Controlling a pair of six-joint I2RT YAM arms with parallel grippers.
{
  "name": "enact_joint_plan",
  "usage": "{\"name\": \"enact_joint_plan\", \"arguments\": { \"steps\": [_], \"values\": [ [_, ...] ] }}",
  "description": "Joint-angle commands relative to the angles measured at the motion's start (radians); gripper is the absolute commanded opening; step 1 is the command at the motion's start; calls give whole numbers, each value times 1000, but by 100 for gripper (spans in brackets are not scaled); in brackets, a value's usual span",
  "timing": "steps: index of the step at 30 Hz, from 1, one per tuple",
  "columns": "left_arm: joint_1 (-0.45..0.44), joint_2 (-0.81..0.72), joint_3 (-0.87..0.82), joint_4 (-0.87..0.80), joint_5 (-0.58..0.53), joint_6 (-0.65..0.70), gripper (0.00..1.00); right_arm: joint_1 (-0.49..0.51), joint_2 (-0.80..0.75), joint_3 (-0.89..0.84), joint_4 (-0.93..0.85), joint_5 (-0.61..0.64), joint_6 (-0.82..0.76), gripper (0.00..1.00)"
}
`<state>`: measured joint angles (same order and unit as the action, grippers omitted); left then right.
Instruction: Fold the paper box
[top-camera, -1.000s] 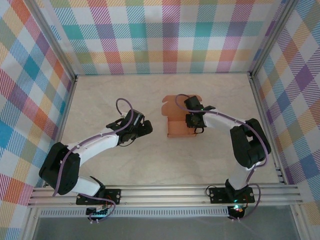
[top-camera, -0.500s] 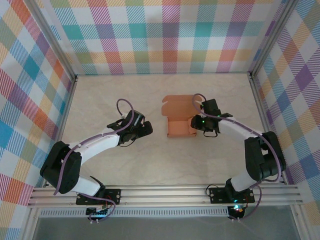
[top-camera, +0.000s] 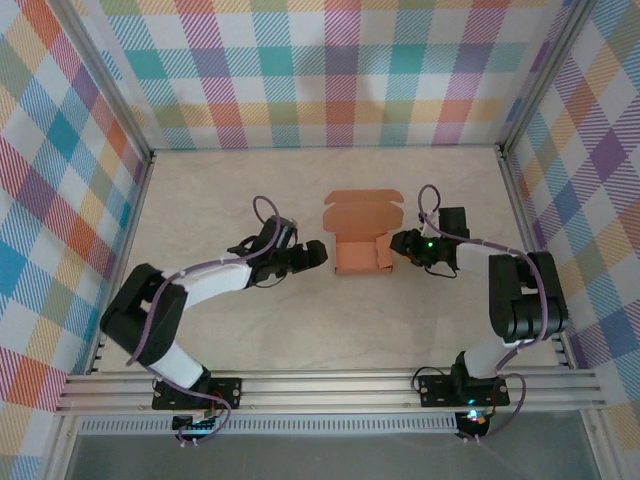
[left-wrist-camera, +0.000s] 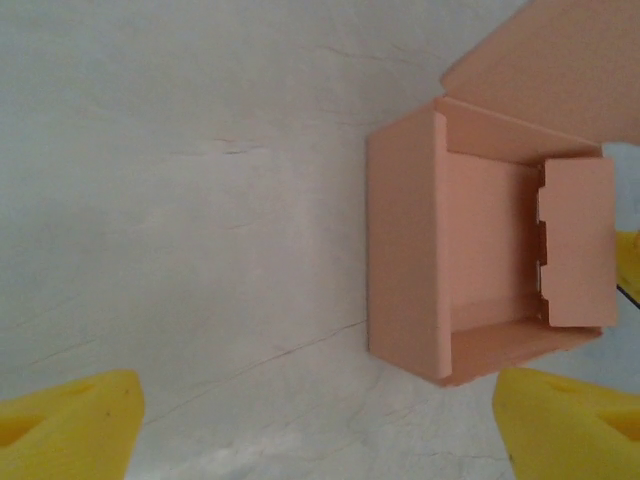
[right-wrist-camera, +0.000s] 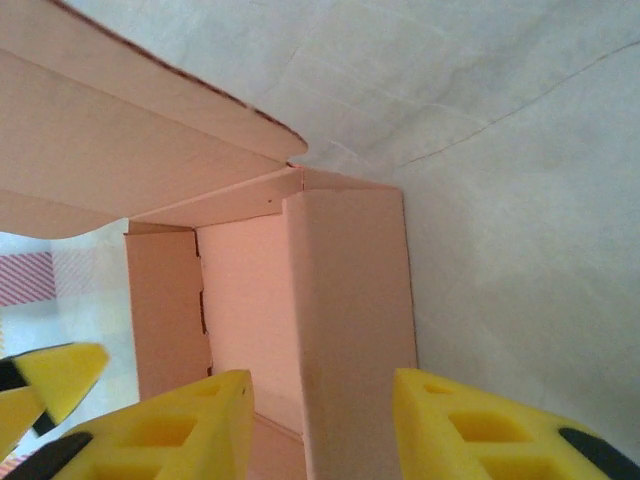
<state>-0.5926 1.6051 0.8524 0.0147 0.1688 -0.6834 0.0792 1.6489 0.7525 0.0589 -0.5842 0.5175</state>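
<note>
Top external view showed the left gripper (top-camera: 318, 254) low over the table (top-camera: 230, 190), pointing right, its tips just left of the box (top-camera: 355, 256). In the left wrist view its yellow fingers (left-wrist-camera: 70, 422) stood wide apart with nothing between them but bare table, and the box (left-wrist-camera: 480, 250) lay ahead, clear of both tips.

The box sat near the middle of the table, between the two grippers. It was an open salmon tray with its walls up, and its lid (top-camera: 362, 210) stood open behind it.

The right gripper (top-camera: 396, 243) pointed left at the box's right wall. In the right wrist view its fingers (right-wrist-camera: 180, 430) were partly open astride that wall (right-wrist-camera: 350, 300). A gap showed at the inner finger. Whether the outer finger touched the card, I could not tell.
</note>
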Motion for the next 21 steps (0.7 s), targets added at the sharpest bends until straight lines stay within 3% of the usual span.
{"name": "enact_joint_plan", "arguments": {
  "steps": [1,8,12,21],
  "values": [
    [8,68,46,80,99,8,85,-10,35,2,55,-83,6,38],
    [6,146,83,94,131,6,80,-10,95,10,55,-98,-2,31],
    [2,175,95,99,141,2,72,-12,109,9,47,-85,-9,27],
    [-1,237,137,109,172,-8,72,32,83,33,-96,83,-83,25]
  ]
}}
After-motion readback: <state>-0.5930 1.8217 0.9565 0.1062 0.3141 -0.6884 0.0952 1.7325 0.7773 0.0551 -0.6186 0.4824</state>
